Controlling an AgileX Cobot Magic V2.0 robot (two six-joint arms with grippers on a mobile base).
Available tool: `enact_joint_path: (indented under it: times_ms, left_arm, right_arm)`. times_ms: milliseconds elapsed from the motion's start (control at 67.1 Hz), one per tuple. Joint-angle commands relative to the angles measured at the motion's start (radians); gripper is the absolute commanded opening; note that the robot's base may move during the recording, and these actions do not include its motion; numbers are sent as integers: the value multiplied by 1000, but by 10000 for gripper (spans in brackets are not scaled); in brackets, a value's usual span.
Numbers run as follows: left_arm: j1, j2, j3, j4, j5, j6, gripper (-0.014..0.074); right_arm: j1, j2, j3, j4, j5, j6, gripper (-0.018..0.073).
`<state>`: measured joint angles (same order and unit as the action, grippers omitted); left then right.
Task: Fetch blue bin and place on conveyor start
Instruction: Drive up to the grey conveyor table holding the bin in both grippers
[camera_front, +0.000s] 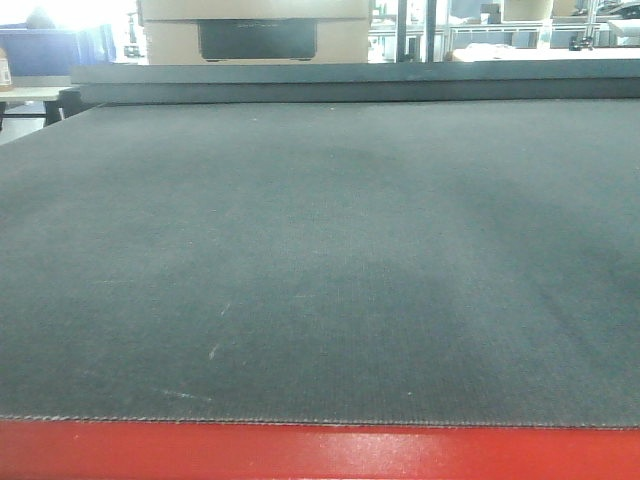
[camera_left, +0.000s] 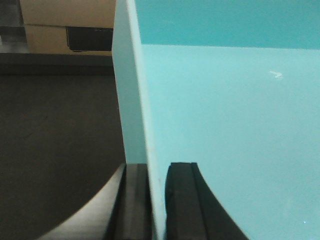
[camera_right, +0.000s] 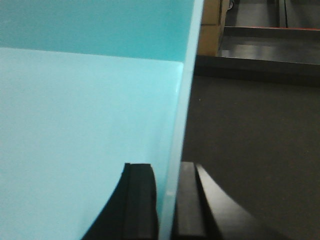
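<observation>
The blue bin (camera_left: 225, 125) fills the left wrist view as a pale turquoise tub seen from inside. My left gripper (camera_left: 157, 200) is shut on its left wall, one finger inside and one outside. In the right wrist view the blue bin (camera_right: 85, 125) shows again, and my right gripper (camera_right: 167, 205) is shut on its right wall the same way. Dark belt lies beyond the bin in both wrist views. The conveyor start (camera_front: 320, 260) is a wide dark grey woven belt with a red frame edge (camera_front: 320, 452) along the front. Neither the bin nor a gripper shows in the front view.
A cardboard box (camera_front: 255, 30) with a dark cut-out stands behind the belt's far raised edge (camera_front: 350, 82). A table with a small bottle (camera_front: 5, 70) is at the far left. Metal racks (camera_front: 520, 30) stand at the back right.
</observation>
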<state>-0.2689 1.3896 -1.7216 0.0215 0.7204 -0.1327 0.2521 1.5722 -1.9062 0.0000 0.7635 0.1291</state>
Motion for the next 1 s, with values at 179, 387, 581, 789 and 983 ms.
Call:
enact_joint_path:
  times_ms: [179, 387, 581, 789, 983]
  left_arm:
    - [-4, -17, -9, -35, -32, 5, -111]
    - [-4, -17, -9, -35, -32, 5, -111]
    - [-4, -17, -9, -35, -32, 5, -111]
    - [-4, -17, -9, -35, -32, 5, -111]
    - [-4, -17, -9, -35, -39, 5, -111]
  right_arm:
    - [-1, -7, -8, 0, -75, -15, -153]
    - [-1, -7, -8, 0, -75, -15, -153]
    - [-1, -7, -8, 0, -75, -15, -153]
    - [-1, -7, -8, 0, -75, -15, -153]
    - [-1, -7, -8, 0, -75, -15, -153]
